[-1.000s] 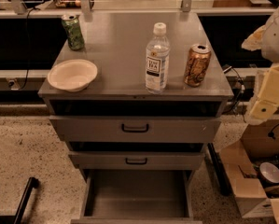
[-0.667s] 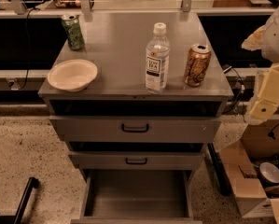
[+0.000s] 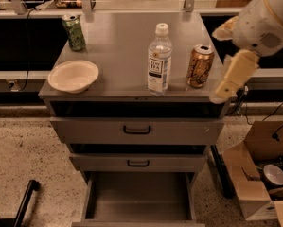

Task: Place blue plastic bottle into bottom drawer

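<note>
The blue plastic bottle point(image 3: 159, 60) is clear, with a white cap and a white label. It stands upright near the front middle of the grey cabinet top point(image 3: 117, 37). The bottom drawer point(image 3: 138, 197) is pulled out below, and its plain grey inside holds nothing. My gripper point(image 3: 228, 79), a cream part at the end of the arm, hangs at the cabinet's front right corner. It is right of the gold-brown can point(image 3: 199, 65) and apart from the bottle. It holds nothing that I can see.
A green can point(image 3: 74, 31) stands at the back left and a cream bowl point(image 3: 73, 75) at the front left. Two shallower drawers point(image 3: 137, 130) with dark handles are partly open. A cardboard box point(image 3: 259, 178) of items sits on the floor at the right.
My arm and gripper have moved left and slightly up, from beside the cabinet to its front right corner. The bottle, cans, bowl and drawers have not moved.
</note>
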Controlling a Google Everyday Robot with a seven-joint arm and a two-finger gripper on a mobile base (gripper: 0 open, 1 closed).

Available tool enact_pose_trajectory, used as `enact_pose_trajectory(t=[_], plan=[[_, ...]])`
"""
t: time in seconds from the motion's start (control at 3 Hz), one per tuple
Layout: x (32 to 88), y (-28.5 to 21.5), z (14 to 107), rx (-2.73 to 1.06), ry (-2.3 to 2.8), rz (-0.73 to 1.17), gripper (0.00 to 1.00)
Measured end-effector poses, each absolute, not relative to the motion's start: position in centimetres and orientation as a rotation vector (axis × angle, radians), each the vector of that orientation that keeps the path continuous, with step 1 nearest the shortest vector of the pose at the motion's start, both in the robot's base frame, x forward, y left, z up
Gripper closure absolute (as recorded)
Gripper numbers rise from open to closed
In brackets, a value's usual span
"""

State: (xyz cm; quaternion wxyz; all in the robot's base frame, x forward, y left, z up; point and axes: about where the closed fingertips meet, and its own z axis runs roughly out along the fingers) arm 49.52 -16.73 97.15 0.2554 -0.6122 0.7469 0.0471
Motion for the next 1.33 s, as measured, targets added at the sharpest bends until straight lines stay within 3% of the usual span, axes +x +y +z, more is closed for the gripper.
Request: enact_pose_trajectory(t=[0.67, 1.33], plan=[[55.4, -10.4, 99.5, -1.528, 1.759, 0.386, 0.0], [58.8, -8.6, 99.1, -1.356, 1.681, 0.478, 0.0]])
